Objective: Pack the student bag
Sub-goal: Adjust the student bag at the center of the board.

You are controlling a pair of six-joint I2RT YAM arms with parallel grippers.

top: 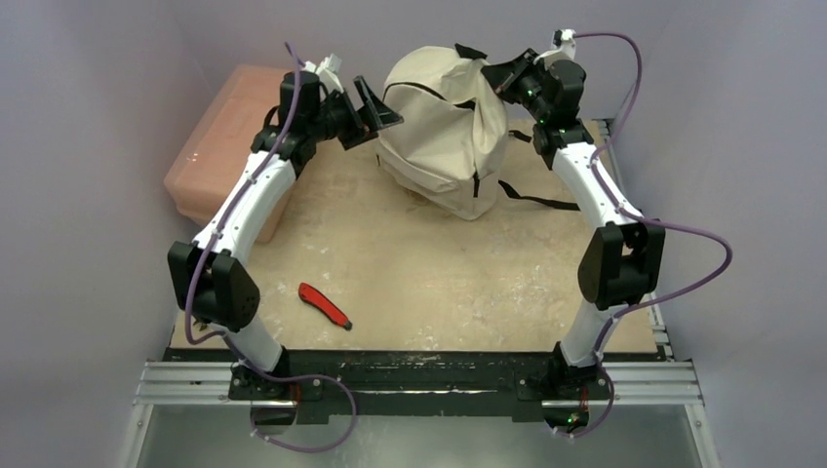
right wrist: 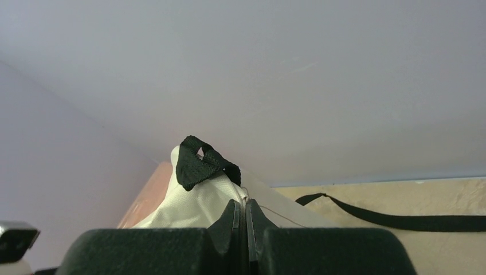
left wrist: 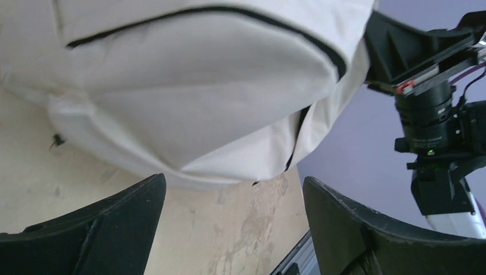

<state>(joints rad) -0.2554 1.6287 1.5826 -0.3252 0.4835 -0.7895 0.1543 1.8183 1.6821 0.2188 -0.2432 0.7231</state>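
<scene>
The student bag (top: 439, 146) is sitting upright near the table's (top: 439, 283) far edge, a little right of its middle, with a black strap (top: 536, 200) trailing toward the right edge. The right jaws are pressing together on the cream fabric at the bag's top, just below its black loop (right wrist: 203, 162), and seem to be propping it up, though the pinch itself is partly hidden. The left jaws are standing wide apart and empty just beside the bag's left side, facing a black zip line (left wrist: 229, 11). Opening the bag looks like the step in hand; next the left jaws probably need to find a zip pull, which isn't visible. A red cutter (top: 324, 304) is lying near the near-left corner, unpacked.
</scene>
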